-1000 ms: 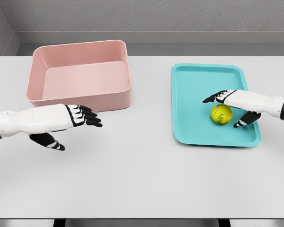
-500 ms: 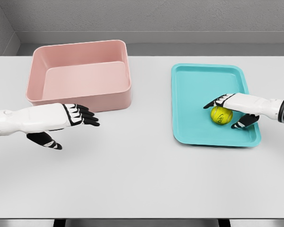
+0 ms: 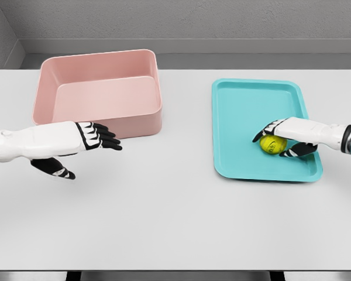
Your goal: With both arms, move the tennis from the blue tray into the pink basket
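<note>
A yellow-green tennis ball (image 3: 272, 144) lies on the blue tray (image 3: 245, 105), near its front right part. My right hand (image 3: 275, 142) comes in from the right and sits low over the ball, fingers (image 3: 267, 130) curled across its top and thumb against its near side, so part of the ball is hidden. The pink basket (image 3: 99, 120) stands at the back left with nothing in it. Just in front of the basket's near wall, my left hand (image 3: 93, 154) hovers open above the table, fingers stretched toward the right.
The white table (image 3: 175, 211) reaches to a front edge low in the picture. A grey wall runs behind the table. A wide gap of tabletop separates basket and tray.
My right hand has sunk onto the ball and its fingers have closed around it. My left hand has drifted slightly left and up, nearer the basket.
</note>
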`<action>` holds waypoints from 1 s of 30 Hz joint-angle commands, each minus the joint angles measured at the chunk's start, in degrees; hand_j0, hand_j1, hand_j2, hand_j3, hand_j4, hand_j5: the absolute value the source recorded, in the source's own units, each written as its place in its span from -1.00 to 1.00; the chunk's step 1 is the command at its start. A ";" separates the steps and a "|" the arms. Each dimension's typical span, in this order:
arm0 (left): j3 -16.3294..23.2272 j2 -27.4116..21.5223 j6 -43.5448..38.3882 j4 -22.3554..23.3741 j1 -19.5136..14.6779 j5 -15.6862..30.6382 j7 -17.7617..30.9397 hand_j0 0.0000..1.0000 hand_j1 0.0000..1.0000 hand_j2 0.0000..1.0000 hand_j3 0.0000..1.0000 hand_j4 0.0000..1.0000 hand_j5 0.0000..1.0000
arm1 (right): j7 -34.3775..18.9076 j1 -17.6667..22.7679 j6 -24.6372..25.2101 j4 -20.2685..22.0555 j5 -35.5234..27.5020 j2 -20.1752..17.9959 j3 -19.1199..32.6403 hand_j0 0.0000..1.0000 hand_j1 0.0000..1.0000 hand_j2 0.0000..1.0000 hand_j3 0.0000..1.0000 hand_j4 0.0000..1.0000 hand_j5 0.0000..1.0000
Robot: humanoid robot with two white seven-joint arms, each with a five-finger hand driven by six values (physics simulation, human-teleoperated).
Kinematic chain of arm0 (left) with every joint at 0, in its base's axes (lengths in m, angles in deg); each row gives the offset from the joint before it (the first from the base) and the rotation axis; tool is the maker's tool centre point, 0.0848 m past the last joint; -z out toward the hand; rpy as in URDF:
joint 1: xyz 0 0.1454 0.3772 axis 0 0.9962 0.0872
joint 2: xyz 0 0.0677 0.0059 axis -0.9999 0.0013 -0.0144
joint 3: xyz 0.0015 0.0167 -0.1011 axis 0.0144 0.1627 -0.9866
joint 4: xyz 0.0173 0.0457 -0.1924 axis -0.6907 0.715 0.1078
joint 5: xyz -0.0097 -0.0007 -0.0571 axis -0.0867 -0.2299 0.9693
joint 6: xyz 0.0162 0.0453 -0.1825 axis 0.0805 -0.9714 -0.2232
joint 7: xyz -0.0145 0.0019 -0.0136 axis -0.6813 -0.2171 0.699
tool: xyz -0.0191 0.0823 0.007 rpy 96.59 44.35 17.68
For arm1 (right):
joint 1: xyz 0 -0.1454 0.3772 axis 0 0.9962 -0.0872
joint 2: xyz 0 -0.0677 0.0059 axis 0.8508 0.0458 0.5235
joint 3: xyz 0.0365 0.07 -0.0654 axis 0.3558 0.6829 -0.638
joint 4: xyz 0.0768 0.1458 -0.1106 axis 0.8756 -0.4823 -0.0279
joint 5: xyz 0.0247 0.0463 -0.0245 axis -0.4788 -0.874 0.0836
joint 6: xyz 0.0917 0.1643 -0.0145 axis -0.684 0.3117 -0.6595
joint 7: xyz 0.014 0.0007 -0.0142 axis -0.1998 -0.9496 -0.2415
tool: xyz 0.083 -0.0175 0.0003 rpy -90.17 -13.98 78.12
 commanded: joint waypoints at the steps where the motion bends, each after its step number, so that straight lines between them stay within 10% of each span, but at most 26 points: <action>1: 0.03 -0.08 -0.11 -0.03 0.00 0.41 -0.02 1.00 1.00 1.00 1.00 1.00 1.00 | -0.04 0.00 0.04 0.01 -0.19 0.09 -0.15 0.33 0.33 0.33 0.33 0.33 0.33; 21: -0.15 -1.48 -0.11 0.06 -0.18 0.33 -0.02 1.00 1.00 1.00 1.00 1.00 1.00 | -0.04 -1.76 -1.03 1.07 -0.46 -0.44 -0.06 0.17 0.17 0.17 0.17 0.17 0.17; 30: -0.33 -2.01 -0.11 -0.03 -0.26 0.33 -0.02 1.00 1.00 1.00 1.00 1.00 1.00 | -1.45 -2.99 -1.03 8.19 -0.46 -0.44 0.03 0.17 0.17 0.17 0.17 0.17 0.17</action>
